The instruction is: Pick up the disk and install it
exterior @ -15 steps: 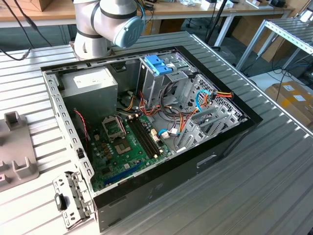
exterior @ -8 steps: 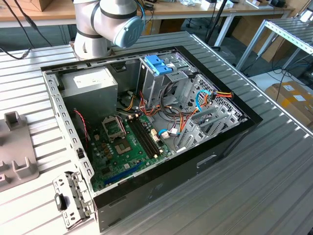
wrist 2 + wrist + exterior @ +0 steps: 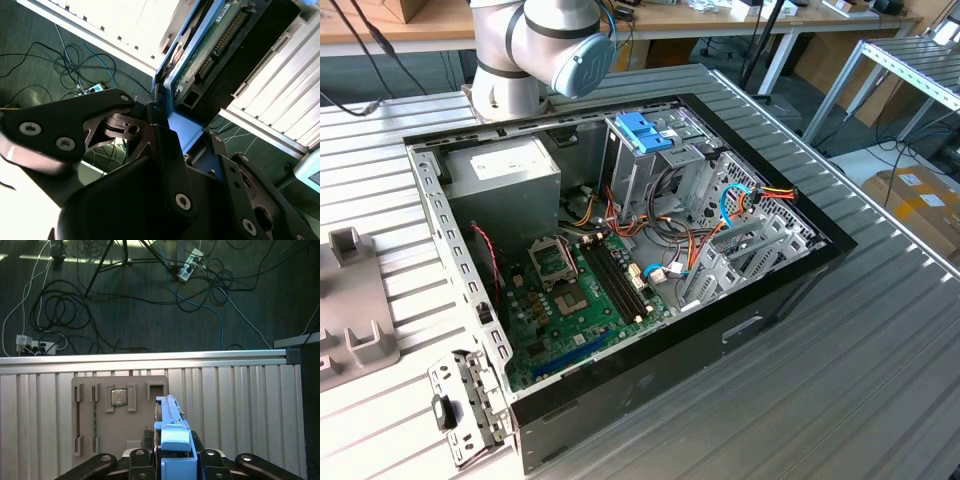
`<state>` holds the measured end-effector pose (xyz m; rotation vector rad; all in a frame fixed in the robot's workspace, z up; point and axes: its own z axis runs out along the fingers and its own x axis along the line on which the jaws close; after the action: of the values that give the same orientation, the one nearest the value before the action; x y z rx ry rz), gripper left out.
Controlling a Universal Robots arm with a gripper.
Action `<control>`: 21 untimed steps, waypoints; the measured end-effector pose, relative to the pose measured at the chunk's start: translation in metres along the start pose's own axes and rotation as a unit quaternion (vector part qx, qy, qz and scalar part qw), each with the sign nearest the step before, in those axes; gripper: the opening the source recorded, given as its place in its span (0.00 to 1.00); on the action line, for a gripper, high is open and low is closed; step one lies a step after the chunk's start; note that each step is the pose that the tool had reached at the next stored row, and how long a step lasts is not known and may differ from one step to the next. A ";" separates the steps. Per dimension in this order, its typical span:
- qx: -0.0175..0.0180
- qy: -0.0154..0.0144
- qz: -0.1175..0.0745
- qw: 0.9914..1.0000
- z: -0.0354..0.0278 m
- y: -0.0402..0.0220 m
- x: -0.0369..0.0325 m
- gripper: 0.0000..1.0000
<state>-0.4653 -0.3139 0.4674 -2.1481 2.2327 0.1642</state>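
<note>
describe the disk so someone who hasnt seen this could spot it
In the first wrist view, over the ribbed metal table, find the black gripper. Clamped on edge in it is the disk, a flat drive in a bright blue plastic frame; the grey fixture plate nearby lies flat.

Ribbed metal counter [image 3: 880, 330] carries the open computer case [image 3: 740, 320] mid-frame, a grey moulded holder [image 3: 350, 310] at the exterior view's left edge, a perforated metal bracket [image 3: 470, 405] lower left.

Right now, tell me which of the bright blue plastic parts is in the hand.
The blue frame around the disk, clamped edge-on in the hand. The other, the blue bracket, sits atop the drive cage, away from the hand.
</note>
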 end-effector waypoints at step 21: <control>0.000 0.000 0.000 1.000 -0.0205 0.0010 -0.0021 0.37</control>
<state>-0.4653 -0.3139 0.4880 -2.1481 2.2328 0.1642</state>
